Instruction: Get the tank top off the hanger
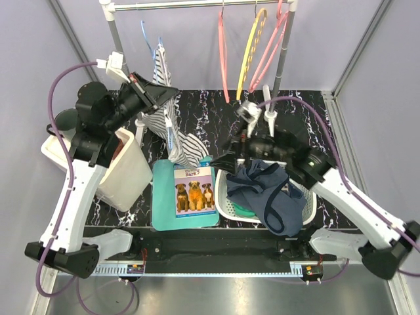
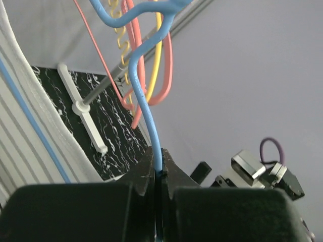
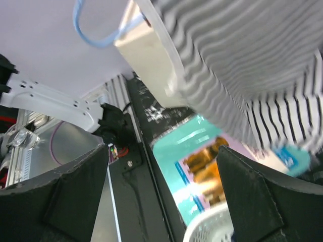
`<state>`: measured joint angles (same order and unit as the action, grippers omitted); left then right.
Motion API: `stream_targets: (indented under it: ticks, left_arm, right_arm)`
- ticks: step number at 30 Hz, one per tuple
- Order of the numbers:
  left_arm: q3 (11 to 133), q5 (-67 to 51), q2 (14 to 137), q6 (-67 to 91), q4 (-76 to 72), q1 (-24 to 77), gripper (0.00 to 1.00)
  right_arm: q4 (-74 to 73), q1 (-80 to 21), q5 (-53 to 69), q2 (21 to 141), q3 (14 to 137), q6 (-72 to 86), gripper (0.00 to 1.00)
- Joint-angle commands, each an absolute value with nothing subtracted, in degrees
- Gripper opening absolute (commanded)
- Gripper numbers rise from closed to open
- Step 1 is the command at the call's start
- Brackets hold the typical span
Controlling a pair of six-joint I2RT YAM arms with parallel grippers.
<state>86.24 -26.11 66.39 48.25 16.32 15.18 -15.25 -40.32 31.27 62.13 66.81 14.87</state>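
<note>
- We see a black marbled table (image 1: 210, 111).
- At its left stands a cream bin (image 1: 128, 174).
- In the middle lies a teal tray (image 1: 163, 197) bearing a dog book (image 1: 195, 190).
- Just right sits a white basket (image 1: 226, 197).
- A white rack foot (image 2: 83, 108) rests at the back.

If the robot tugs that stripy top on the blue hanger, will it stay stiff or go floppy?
Probably floppy: the stripy top hangs in soft folds and its bottom crumples near the dog book. It looks thin, so it is likely light. It may snag, since it hangs on the blue hanger.
</note>
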Motion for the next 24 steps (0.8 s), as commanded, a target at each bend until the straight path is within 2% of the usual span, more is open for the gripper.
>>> stream_targets:
  ticks: [1, 8, 20, 24]
  left_arm:
    - [83.8, -31.9, 61.2, 51.4, 9.1, 15.2, 0.00]
    - [79.2, -35.0, 57.7, 52.6, 8.7, 15.2, 0.00]
    - [76.5, -35.8, 56.1, 54.0, 7.2, 15.2, 0.00]
    - [76.3, -36.0, 55.8, 53.5, 7.4, 15.2, 0.00]
  right_arm:
    - [-7.0, -44.9, 33.1, 70.2, 75.7, 10.9, 0.93]
    - [-3.4, -46.2, 38.5, 79.1, 81.6, 8.9, 0.81]
    - [4.7, -50.1, 40.6, 86.4, 83.8, 11.8, 0.78]
    - [4.7, -50.3, 37.8, 87.2, 84.4, 12.0, 0.58]
